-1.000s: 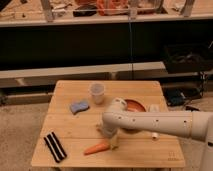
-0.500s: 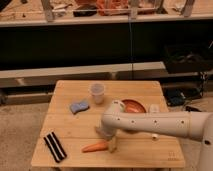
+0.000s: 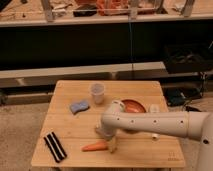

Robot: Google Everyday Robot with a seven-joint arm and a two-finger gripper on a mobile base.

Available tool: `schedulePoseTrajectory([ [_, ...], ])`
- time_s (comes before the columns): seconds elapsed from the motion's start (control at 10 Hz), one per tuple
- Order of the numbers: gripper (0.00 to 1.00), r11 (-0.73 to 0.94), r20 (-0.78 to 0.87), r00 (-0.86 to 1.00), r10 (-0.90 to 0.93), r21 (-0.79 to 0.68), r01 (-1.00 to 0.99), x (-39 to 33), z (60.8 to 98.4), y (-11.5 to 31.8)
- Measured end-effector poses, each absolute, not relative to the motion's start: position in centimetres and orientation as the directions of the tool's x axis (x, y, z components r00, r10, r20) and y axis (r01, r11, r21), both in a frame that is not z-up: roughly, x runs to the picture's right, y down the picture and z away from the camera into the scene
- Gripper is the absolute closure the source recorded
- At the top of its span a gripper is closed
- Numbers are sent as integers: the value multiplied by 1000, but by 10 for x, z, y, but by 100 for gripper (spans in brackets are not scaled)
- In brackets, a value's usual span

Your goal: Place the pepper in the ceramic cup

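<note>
The slim, tapered orange-red pepper lies flat near the front edge of the light wooden table, its right end just beside the pale gripper — the gripper is spread open. The small pale grey-white ceramic cup stands upright well behind it, between a blue sponge and a round orange-red plate.

Near the front edge of the bench, the gripper covers the right end of the pepper; the arm hides the front rim of the plate.
</note>
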State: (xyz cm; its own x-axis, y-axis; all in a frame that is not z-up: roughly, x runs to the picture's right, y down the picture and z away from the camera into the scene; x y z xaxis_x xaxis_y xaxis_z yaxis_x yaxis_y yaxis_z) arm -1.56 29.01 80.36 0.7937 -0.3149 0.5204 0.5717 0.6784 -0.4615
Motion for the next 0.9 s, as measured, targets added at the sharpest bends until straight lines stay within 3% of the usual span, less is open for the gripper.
schedulePoseTrajectory([
  [0.9, 20, 677, 521, 794, -315, -463, 572, -15, 803, 290],
])
